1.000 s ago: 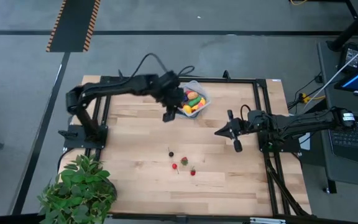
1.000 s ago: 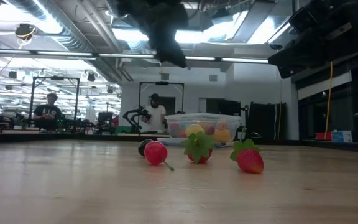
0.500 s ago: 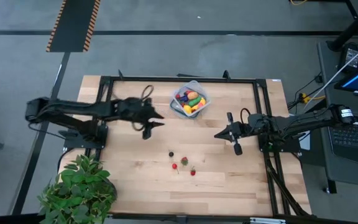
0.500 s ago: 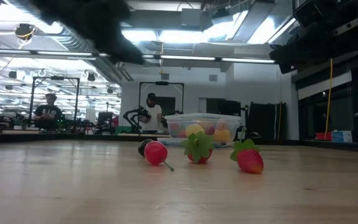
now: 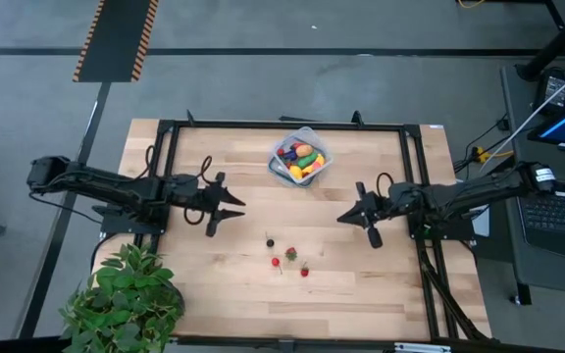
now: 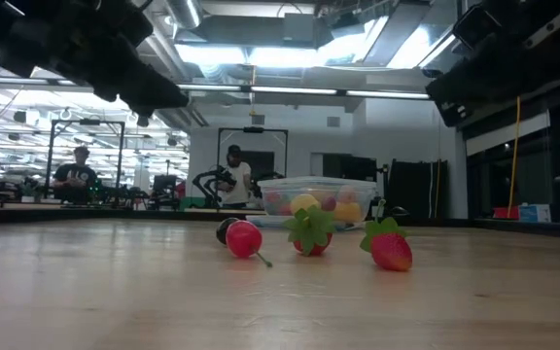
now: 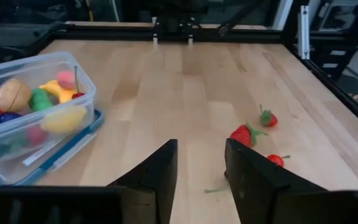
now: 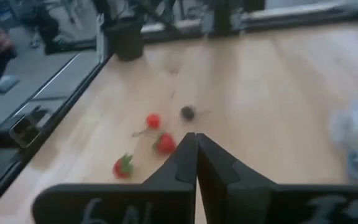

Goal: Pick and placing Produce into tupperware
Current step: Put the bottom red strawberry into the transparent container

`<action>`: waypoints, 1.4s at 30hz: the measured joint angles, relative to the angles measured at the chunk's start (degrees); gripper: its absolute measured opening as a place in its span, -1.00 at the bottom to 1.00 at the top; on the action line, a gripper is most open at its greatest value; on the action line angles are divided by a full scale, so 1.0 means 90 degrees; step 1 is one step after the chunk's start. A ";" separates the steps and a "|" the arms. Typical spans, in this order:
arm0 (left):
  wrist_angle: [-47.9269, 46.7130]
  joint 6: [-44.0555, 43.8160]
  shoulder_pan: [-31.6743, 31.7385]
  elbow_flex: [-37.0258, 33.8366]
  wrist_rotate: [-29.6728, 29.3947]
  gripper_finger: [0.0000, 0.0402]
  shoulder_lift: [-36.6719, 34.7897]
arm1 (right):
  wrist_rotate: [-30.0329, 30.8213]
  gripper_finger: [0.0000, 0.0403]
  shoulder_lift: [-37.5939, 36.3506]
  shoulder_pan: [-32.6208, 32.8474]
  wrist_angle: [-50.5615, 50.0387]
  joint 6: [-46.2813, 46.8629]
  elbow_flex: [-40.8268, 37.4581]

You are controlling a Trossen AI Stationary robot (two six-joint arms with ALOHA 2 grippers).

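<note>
Near the far edge of the pale wooden table [image 5: 361, 284] sits the small clear bluish-grey plastic tupperware [image 5: 299, 157], square with rounded corners, and it serves as the landmark for everything else. Inside it lie several tiny toy produce pieces: the left wrist view shows a yellow banana [image 7: 58, 91], a yellow lemon [image 7: 65, 118], a tan rounded piece, a green piece, a pink one and a few red and dark ones, too crowded to count exactly.

Four produce pieces lie loose on the table, well apart from the tupperware toward the near edge: one small dark berry [image 5: 270, 241], one red cherry with a thin stem [image 5: 276, 262], and two red strawberries with green leafy tops [image 5: 290, 254] [image 5: 304, 271]. They cluster close together without touching.

Two dark arms hover above the wood. To the left of the tupperware and nearer the front, the left gripper [image 5: 226, 206] hangs empty with its two fingers spread apart. To the right of the tupperware, about as far forward, the right gripper [image 5: 346, 214] holds nothing, its two fingers pressed together. One large green leafy potted plant [image 5: 124, 298] stands at the near left corner, farthest from the tupperware.
</note>
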 joint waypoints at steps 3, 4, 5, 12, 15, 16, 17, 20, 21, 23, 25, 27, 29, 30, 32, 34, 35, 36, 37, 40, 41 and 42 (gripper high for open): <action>0.0101 -0.0010 -0.0074 -0.0022 -0.0213 -0.35 0.0002 | 0.0006 -0.96 0.0454 0.0318 -0.0012 0.0030 0.0286; 0.0125 -0.0010 -0.0099 -0.0020 -0.0248 -0.34 0.0002 | 0.0078 -0.96 0.0639 0.0426 -0.0078 0.0028 0.0439; 0.0146 -0.0010 -0.0125 -0.0020 -0.0253 -0.33 0.0002 | 0.0218 -0.96 0.0837 0.0539 -0.0296 0.0019 0.0619; 0.0167 -0.0202 -0.0341 -0.0020 -0.0265 -0.31 0.0002 | 0.0652 -0.96 0.2326 0.1110 -0.1912 0.0257 0.2138; 0.0185 -0.0214 -0.0391 -0.0020 -0.0397 -0.31 0.0002 | 0.0651 -0.96 0.2888 0.1344 -0.2521 0.0221 0.2929; 0.0185 -0.0205 -0.0387 -0.0020 -0.0484 -0.32 0.0002 | 0.0653 -0.96 0.3054 0.1411 -0.2765 0.0190 0.3203; 0.0185 -0.0204 -0.0383 -0.0020 -0.0554 -0.33 0.0002 | 0.0660 -0.96 0.3214 0.1469 -0.3021 0.0176 0.3466; 0.0185 -0.0397 -0.0383 -0.0020 -0.0596 -0.35 0.0005 | 0.0874 -0.96 0.3716 0.1653 -0.3888 0.0271 0.4300; 0.0183 -0.0474 -0.0383 -0.0020 -0.0594 -0.36 0.0005 | 0.0951 -0.96 0.3890 0.1709 -0.4221 0.0357 0.4568; 0.0182 -0.0545 -0.0383 -0.0020 -0.0596 -0.37 0.0005 | 0.0989 -0.96 0.4270 0.1799 -0.4785 0.0521 0.5061; 0.0180 -0.0518 -0.0383 -0.0020 -0.0596 -0.38 0.0005 | 0.0988 -0.96 0.4639 0.1869 -0.5284 0.0660 0.5492; 0.0180 -0.0458 -0.0383 -0.0020 -0.0596 -0.38 0.0005 | 0.0988 -0.96 0.4986 0.1926 -0.5691 0.0703 0.5904; 0.0178 -0.0331 -0.0383 -0.0020 -0.0596 -0.38 0.0005 | 0.0988 -0.96 0.5317 0.1971 -0.6114 0.0769 0.6276; 0.0178 -0.0230 -0.0383 -0.0020 -0.0596 -0.37 0.0005 | 0.0986 -0.96 0.5476 0.1969 -0.6308 0.0847 0.6457; 0.0178 -0.0023 -0.0383 -0.0017 -0.0608 -0.36 0.0005 | 0.0950 -0.96 0.5721 0.1970 -0.6631 0.1018 0.6778; 0.0173 0.0010 -0.0383 -0.0017 -0.0615 -0.34 0.0005 | 0.0885 -0.96 0.5905 0.1969 -0.6833 0.1208 0.7051; 0.0168 -0.0001 -0.0383 -0.0017 -0.0615 -0.34 0.0005 | 0.0825 -0.96 0.5995 0.1966 -0.6892 0.1303 0.7155; 0.0162 -0.0002 -0.0383 -0.0017 -0.0615 -0.33 0.0005 | 0.0769 -0.96 0.6064 0.1965 -0.6956 0.1378 0.7240; 0.0148 0.0001 -0.0383 -0.0015 -0.0615 -0.33 0.0005 | 0.0747 -0.96 0.6137 0.1975 -0.7026 0.1504 0.7320; 0.0120 0.0009 -0.0383 -0.0015 -0.0617 -0.32 0.0005 | 0.0639 -0.96 0.6332 0.2019 -0.7056 0.1841 0.7529; 0.0101 0.0058 -0.0383 -0.0015 -0.0617 -0.31 0.0005 | 0.0599 -0.96 0.6410 0.2044 -0.7092 0.1968 0.7585; 0.0073 0.0147 -0.0383 -0.0015 -0.0617 -0.31 0.0005 | 0.0582 -0.96 0.6497 0.2070 -0.7100 0.2086 0.7638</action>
